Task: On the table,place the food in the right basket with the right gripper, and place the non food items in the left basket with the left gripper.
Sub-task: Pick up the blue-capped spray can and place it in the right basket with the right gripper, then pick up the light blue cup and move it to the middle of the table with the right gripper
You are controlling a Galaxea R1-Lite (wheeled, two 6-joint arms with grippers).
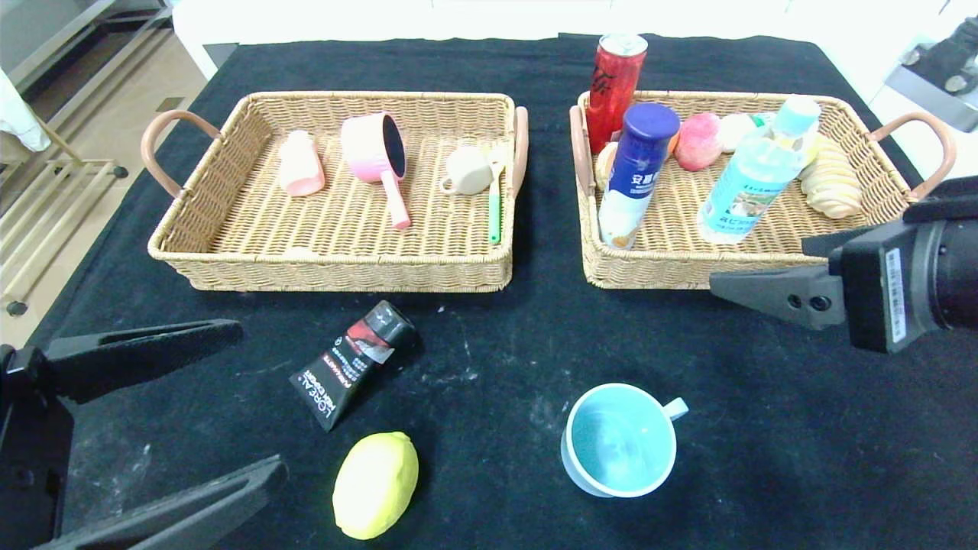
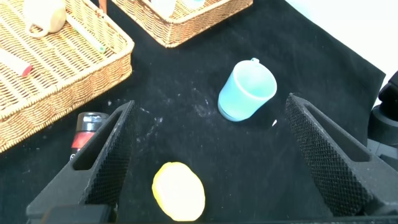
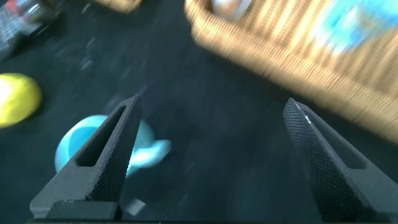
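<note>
On the black table lie a black tube point(image 1: 351, 363), a yellow lemon point(image 1: 376, 485) and a light blue cup point(image 1: 620, 439), upright. My left gripper point(image 1: 260, 397) is open and empty at the near left, just left of the tube and lemon. Its wrist view shows the gripper point(image 2: 210, 102) with the lemon point(image 2: 179, 191) between its fingers, the cup point(image 2: 249, 90) beyond and the tube point(image 2: 87, 124) beside one finger. My right gripper point(image 1: 756, 263) is open and empty, in the air before the right basket point(image 1: 657, 271). Its wrist view shows the gripper point(image 3: 211, 102), cup point(image 3: 68, 146) and lemon point(image 3: 17, 98).
The left basket point(image 1: 328, 260) holds a pink cup point(image 1: 300, 164), a pink pot point(image 1: 378, 153), a cream teapot point(image 1: 466, 172) and a green utensil point(image 1: 495, 210). The right basket holds a red can point(image 1: 615, 84), a blue-capped can point(image 1: 638, 172), a bottle point(image 1: 752, 179), a peach point(image 1: 697, 141) and bread point(image 1: 831, 187).
</note>
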